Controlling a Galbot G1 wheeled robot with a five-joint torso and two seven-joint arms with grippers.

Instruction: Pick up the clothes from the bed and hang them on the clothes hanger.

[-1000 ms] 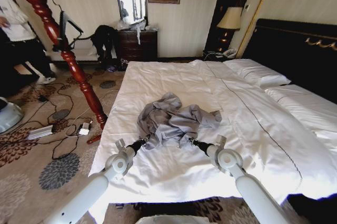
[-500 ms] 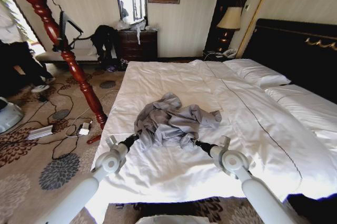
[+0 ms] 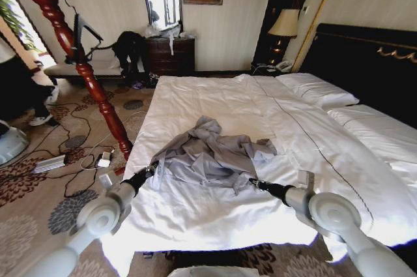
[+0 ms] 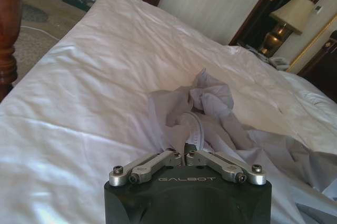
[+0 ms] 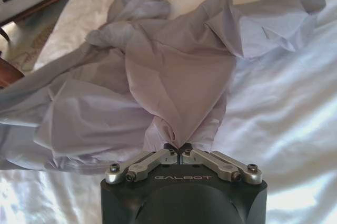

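Broadly, the white-sheeted bed point(image 3: 215, 212) carries the silvery-grey jacket point(image 3: 212, 154), spread in a crumpled band near its foot. Beyond the bed's left edge leans a reddish-brown wooden pole stand point(image 3: 85, 68), with a thin black hanger point(image 3: 83, 32) on it. The left gripper point(image 3: 151, 169) pinches one end of the jacket, jaws closed on fabric; the right gripper point(image 3: 253, 183) clamps the other end likewise. The pick-up step appears underway; next, both arms probably need to lift together and lay the jacket out flat on the bed.
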